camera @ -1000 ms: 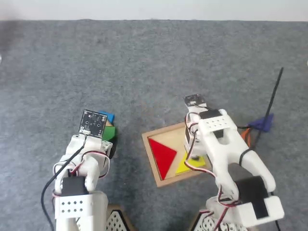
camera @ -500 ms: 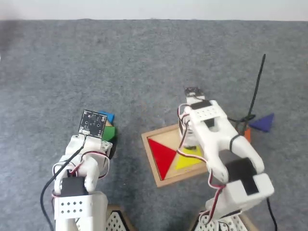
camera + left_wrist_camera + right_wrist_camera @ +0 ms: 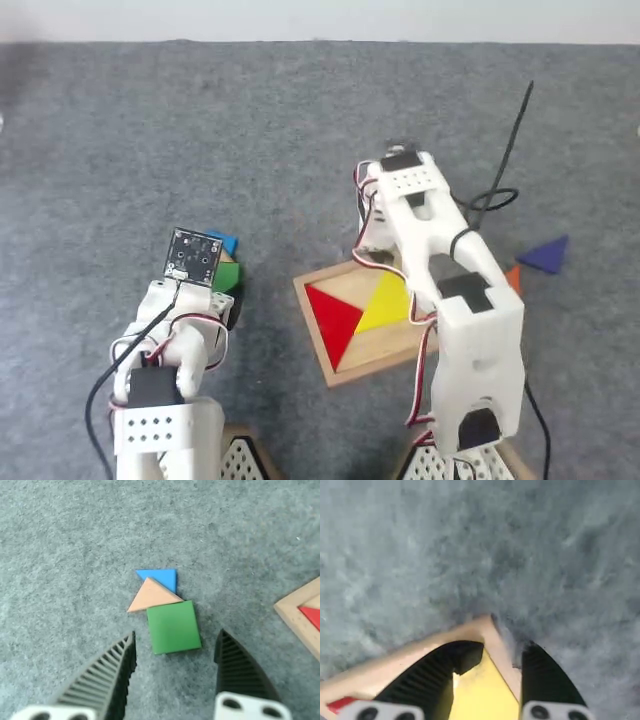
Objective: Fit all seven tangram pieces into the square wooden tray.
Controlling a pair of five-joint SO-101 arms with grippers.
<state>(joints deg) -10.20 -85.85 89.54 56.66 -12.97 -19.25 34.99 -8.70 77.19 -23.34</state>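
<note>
Tray on bench holds red triangle and yellow triangle. Right end effector released, empty, straddling tray corner rim. Left end effector released above green square, beside tan triangle.

**No readable text here**

No word, number, label or sign can be made out anywhere, tbh. Plain unmarked faces are shown on the light square wooden tray and the flat green square piece.
</note>
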